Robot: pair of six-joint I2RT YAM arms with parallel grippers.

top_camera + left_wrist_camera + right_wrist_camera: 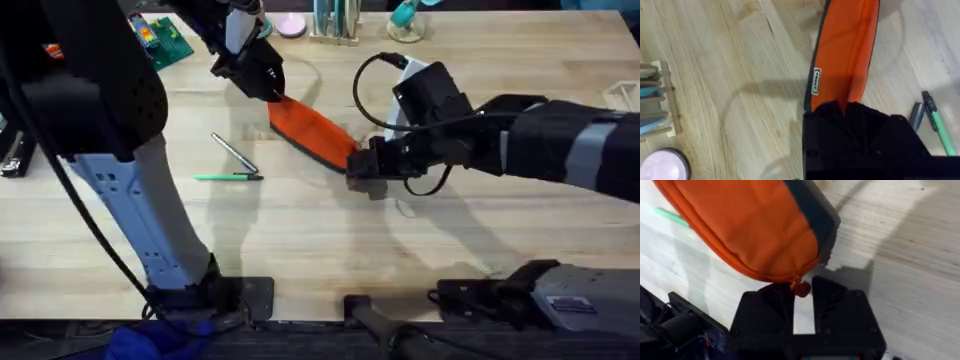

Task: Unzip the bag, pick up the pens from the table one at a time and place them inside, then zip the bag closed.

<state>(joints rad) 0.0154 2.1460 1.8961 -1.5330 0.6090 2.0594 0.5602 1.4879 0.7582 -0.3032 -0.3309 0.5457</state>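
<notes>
zipper pull sits right between my right gripper's fingertips, at the near end of the bag. the bag is held up off the table at its far end, with its long axis running from my right gripper up and across to my left gripper, so the unzip stroke should run toward the left arm. right fingers are parted a little around the pull, not yet pinched. left fingers are closed on the bag's far end. both pens wait beside it.
</notes>
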